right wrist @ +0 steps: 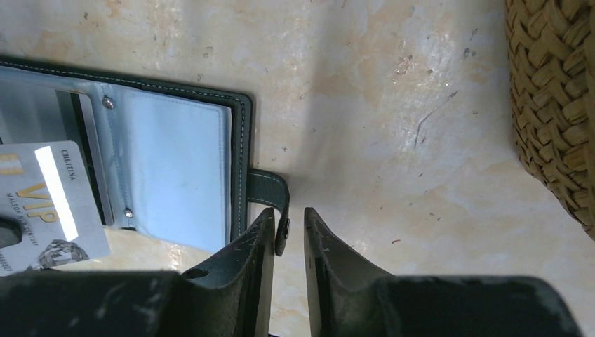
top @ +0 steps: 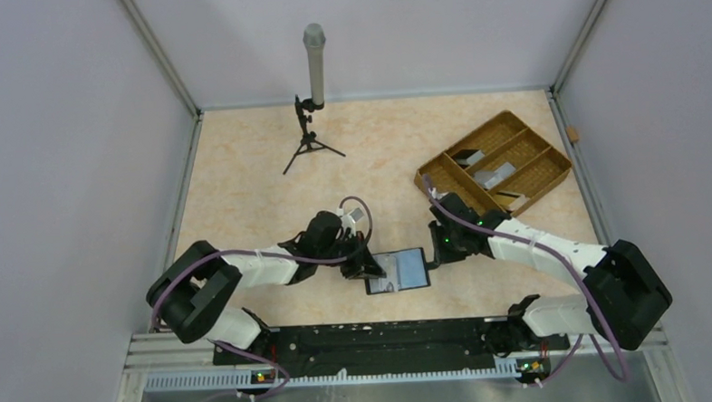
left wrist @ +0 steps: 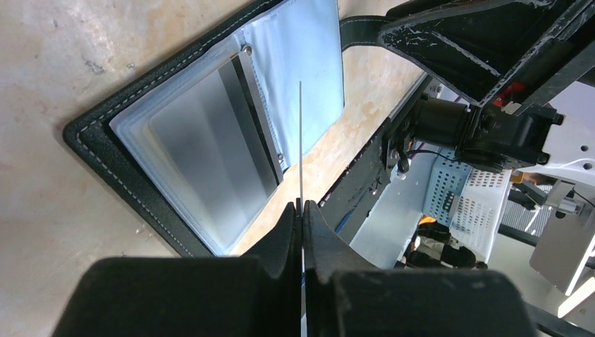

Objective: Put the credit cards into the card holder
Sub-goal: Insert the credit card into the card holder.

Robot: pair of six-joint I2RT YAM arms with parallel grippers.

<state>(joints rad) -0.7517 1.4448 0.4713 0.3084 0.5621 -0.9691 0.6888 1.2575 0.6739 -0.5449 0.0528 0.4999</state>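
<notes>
The wallet [top: 408, 269] lies open on the tabletop [top: 243, 197], near the front edge and between the two arms, with its pale blue sleeves facing up. A silver card [left wrist: 203, 140] sits flat inside the sleeve on one leaf. Over the wallet's near corner on that side is a pale grey card [right wrist: 49, 203] printed "VIP". The left pincer [left wrist: 302, 205] holds it, fingers pressed together on its edge, so the left wrist view shows only a thin upright line above the sleeves.

The clasp tab [right wrist: 269, 188] sticks out from the wallet's other edge. Its snap end lies between the fingers of the right pincer [right wrist: 289, 214], which is low over the tabletop. Those fingers are narrowly parted, with a slit of tabletop showing between the tab and one finger.

Further right and back is the woven tray [top: 540, 139], with pale flat pieces in its compartments. A microphone stand [top: 315, 62] is at the far side.
</notes>
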